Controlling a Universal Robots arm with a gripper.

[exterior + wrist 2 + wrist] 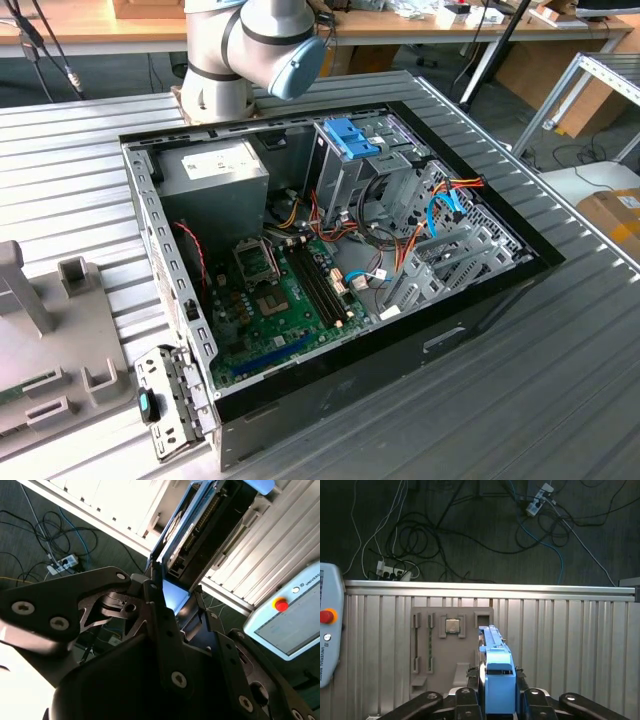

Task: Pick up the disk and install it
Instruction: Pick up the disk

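In the first wrist view the disk (495,665) stands edge-on, a dark slab with bright blue rails and a blue end tab. My gripper (497,702) is shut on it, one black finger (465,700) on each side. It hangs above the ribbed metal table, beside a grey fixture plate (427,680). The second wrist view shows the same disk (182,532) reaching out from between the gripper's fingers (155,592). In the exterior view the open computer case (480,330) lies on the table, with a silver drive cage (340,175) inside it, topped by a blue clip.
The arm's base (240,50) stands behind the case. A grey fixture (50,340) sits at the exterior view's left. A pendant with a red button (329,625) lies by the table's edge rail (490,591). Cables and power strips (395,570) lie on the floor.
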